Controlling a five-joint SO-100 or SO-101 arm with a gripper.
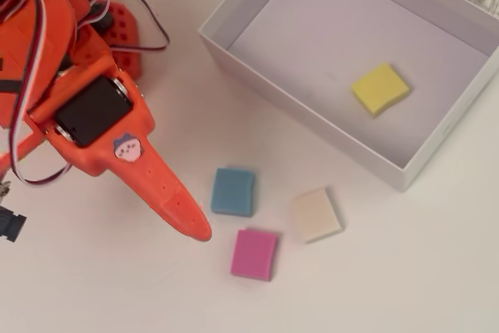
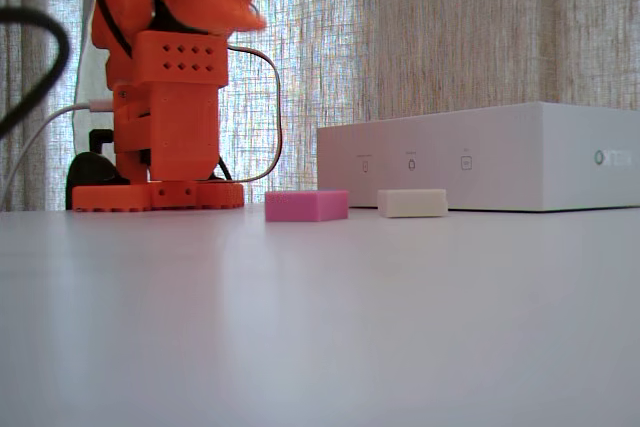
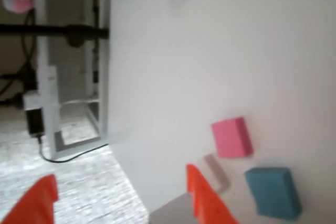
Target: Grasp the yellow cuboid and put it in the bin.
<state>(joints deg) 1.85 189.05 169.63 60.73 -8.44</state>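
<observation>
Yellow cuboid [image 1: 380, 89] already sits flat inside the bin [image 1: 304, 107], right of centre in the overhead view. Fingers [image 3: 121, 198] are apart and empty, hovering near the blue block [image 1: 233, 191] on the tabletop [image 1: 405, 271]. Risk: dropping lower could nudge it or the pink block [image 1: 254, 254]. No readable writing, just a cartoon sticker [image 1: 125, 147].

home room: curtains [image 2: 450, 37], white table [image 2: 320, 327].

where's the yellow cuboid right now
In the overhead view the yellow cuboid lies flat on the floor of the bin, toward its right end, apart from the walls; the blue, pink and cream blocks sit outside on the table.
</observation>
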